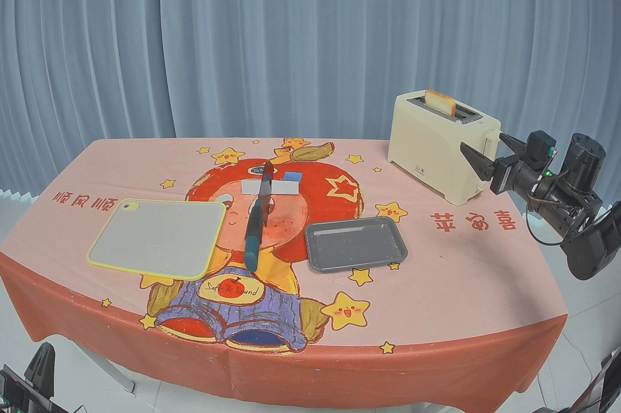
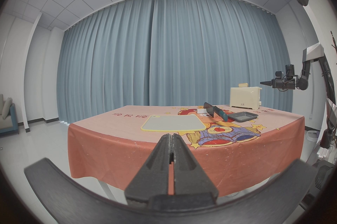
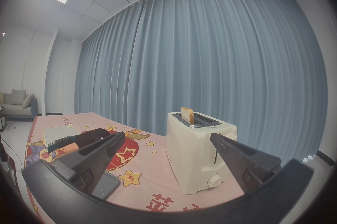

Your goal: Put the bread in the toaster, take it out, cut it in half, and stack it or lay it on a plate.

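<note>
Toaster (image 1: pixel 443 145) stands on the table (image 1: pixel 453 278). Bread (image 1: pixel 440 102) sits upright in one of its slots, top edge protruding. Right gripper (image 1: pixel 482 140) hangs just beside the toaster's lever end, fingers spread wide, empty; contact cannot be confirmed. Left gripper (image 2: pixel 172 137) is well apart from the toaster, in front of the table's near edge and higher than its top, fingers pressed together on nothing. Grey plate (image 1: pixel 356 244) lies left of the toaster and nearer the robot. Knife (image 1: pixel 257 217) is farther left, and cutting board (image 1: pixel 157 237) farthest left.
</note>
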